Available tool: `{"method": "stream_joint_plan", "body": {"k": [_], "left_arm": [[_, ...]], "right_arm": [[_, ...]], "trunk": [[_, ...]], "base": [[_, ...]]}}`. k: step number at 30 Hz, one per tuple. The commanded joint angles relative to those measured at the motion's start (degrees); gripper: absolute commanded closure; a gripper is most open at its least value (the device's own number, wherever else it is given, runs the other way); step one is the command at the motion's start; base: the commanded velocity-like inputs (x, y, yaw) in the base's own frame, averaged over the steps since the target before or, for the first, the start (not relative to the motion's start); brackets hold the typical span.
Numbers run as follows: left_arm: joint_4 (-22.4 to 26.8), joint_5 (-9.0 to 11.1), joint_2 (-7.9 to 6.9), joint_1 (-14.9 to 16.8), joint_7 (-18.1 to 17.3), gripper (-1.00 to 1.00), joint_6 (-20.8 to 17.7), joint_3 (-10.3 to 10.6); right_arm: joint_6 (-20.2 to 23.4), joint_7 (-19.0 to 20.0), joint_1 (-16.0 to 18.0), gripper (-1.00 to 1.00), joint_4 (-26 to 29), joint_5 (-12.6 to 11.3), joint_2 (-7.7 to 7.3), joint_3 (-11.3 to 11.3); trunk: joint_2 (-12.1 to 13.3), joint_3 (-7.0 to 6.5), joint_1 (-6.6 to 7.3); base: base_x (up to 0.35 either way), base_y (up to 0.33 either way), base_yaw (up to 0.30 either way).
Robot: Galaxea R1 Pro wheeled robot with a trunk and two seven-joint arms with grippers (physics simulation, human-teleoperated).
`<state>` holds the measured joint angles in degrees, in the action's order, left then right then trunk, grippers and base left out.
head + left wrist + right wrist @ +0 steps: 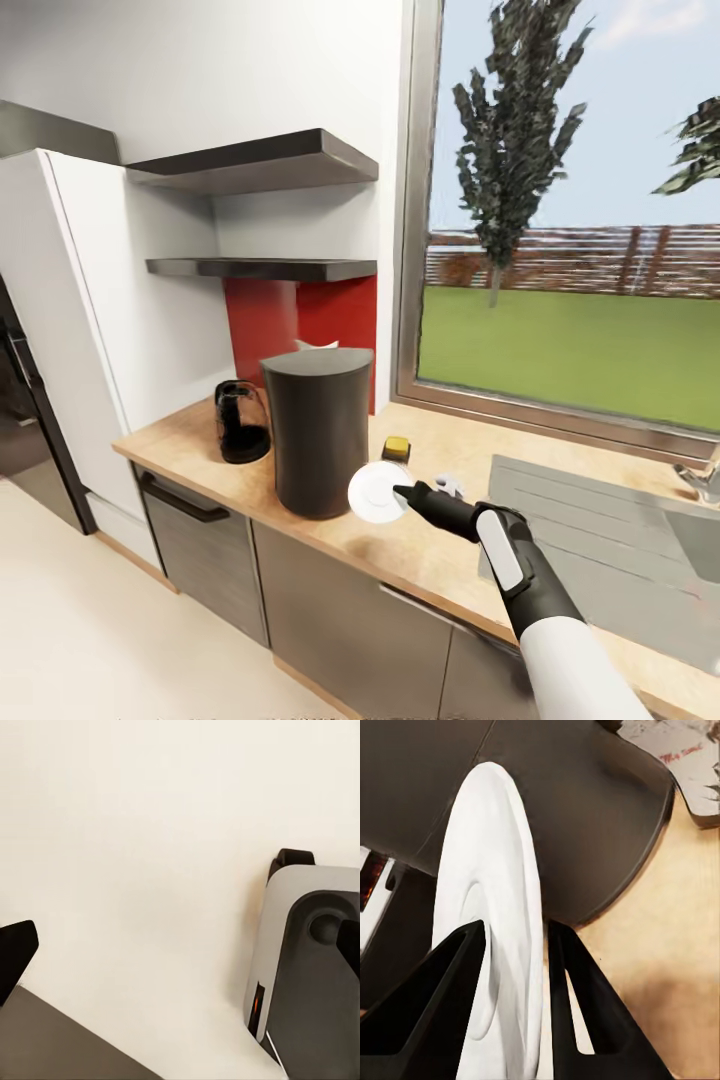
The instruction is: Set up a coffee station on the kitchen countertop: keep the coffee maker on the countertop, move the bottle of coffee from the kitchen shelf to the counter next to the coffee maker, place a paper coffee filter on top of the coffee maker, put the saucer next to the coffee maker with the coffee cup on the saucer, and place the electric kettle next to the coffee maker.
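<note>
The tall dark coffee maker [316, 430] stands on the wooden countertop [420, 555]. A white tip [315, 345] pokes up behind its top. My right gripper [401, 492] is shut on the rim of the white saucer [374, 492], holding it on edge just right of the coffee maker, above the counter. In the right wrist view the saucer [495, 892] sits between the black fingers [577, 982], with the coffee maker [585, 810] behind. A black kettle [241, 420] stands left of the coffee maker. My left gripper [182, 949] is open over the pale floor.
A small dark item with a yellow top [396, 448] and a small pale object [450, 486] sit right of the coffee maker. Two dark wall shelves [262, 268] hang above. A sink [610, 520] lies to the right under the window, and a fridge [70, 330] stands at left.
</note>
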<state>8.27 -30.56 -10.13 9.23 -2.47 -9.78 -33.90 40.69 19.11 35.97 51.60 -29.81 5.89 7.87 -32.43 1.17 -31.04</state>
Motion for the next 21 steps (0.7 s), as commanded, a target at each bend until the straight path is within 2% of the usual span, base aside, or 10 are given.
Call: {"method": "stream_joint_plan", "body": {"k": [1,4,11,12,13,18,21], "left_arm": [[0.1,-0.5,0.02,0.1,-0.3,-1.0,-0.2,-0.5],[0.1,-0.5,0.02,0.1,-0.3,-1.0,-0.2,-0.5],[0.0,-0.5,-0.01,0.0,-0.3,-1.0,-0.2,-0.4],[0.0,-0.5,0.0,0.0,-0.3,-1.0,-0.2,-0.4],[0.0,-0.5,-0.03,0.0,-0.3,-1.0,-0.3,-0.5],[0.0,-0.5,-0.23,-0.1,-0.3,-1.0,-0.3,-0.4],[0.0,-0.5,-0.16,-0.1,-0.3,-1.0,-0.3,-0.3]], "right_arm": [[0.4,0.2,0.1,1.0,-0.1,0.0,0.09,0.3],[0.4,0.1,0.1,1.0,-1.3,0.0,0.09,0.3],[0.3,-0.1,0.1,1.0,-8.9,0.1,0.17,1.0],[0.3,-0.3,0.1,1.0,-9.5,0.1,0.17,1.5],[0.1,-3.6,0.1,1.0,-10.7,0.0,0.18,5.2],[-0.2,-4.9,0.1,1.0,-10.9,0.0,0.18,6.3],[-0.6,-7.4,0.1,1.0,-11.0,0.0,0.21,7.4]], "trunk": [[-0.1,0.12,-0.02],[-0.1,0.12,-0.02],[-0.1,0.12,-0.02],[-0.1,0.12,-0.02],[-0.1,0.12,-0.02],[-0.1,0.12,-0.02],[-0.1,0.12,-0.02]], "base": [[-0.067,0.333,0.0],[-0.032,0.255,0.0],[-0.002,0.022,0.0],[0.0,0.0,0.0],[0.0,0.0,0.0],[0.124,0.0,0.0],[0.041,0.0,0.0]]}}
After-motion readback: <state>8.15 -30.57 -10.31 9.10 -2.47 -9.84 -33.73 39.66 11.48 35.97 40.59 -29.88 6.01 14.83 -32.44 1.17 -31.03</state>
